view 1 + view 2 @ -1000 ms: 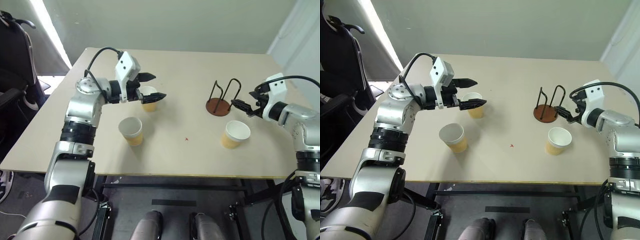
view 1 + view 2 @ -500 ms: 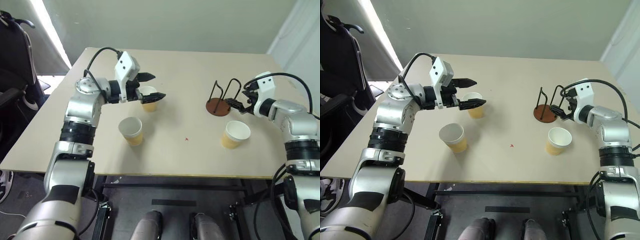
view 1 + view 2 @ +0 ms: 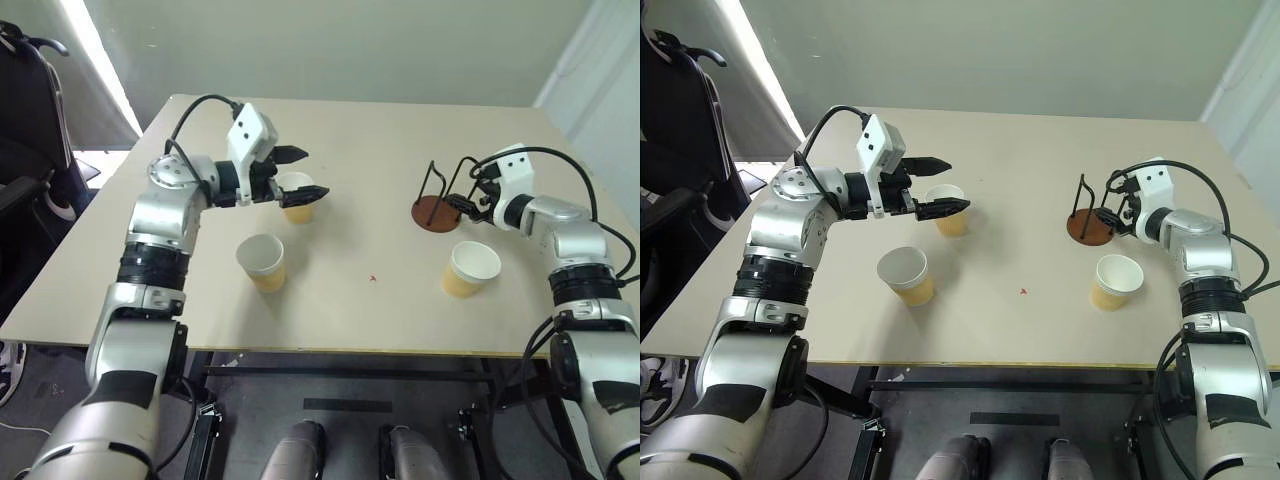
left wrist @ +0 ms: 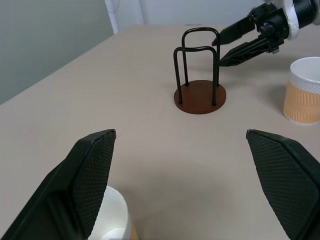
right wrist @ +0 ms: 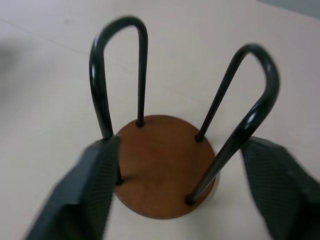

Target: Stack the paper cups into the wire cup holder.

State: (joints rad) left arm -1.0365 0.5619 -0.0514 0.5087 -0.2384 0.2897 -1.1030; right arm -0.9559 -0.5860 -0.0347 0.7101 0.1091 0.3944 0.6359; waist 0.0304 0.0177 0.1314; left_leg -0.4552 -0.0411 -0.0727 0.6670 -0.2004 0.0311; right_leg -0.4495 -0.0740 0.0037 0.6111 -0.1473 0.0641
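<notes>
The wire cup holder stands empty on the right half of the tabletop, its two black loops upright over the brown disc. My right end effector is right at it, fingers apart with one on each side of the near loop; from the head I cannot tell whether they touch the wire. I judge the step is to grip the holder and move it toward the middle of the table, so I should close gently on the loop low down, without tipping the base. One paper cup sits just in front of the holder. Across the tabletop, my left end effector is wide open in the air near a second cup, not yet gripping. The third cup stands nearer, apart.
</notes>
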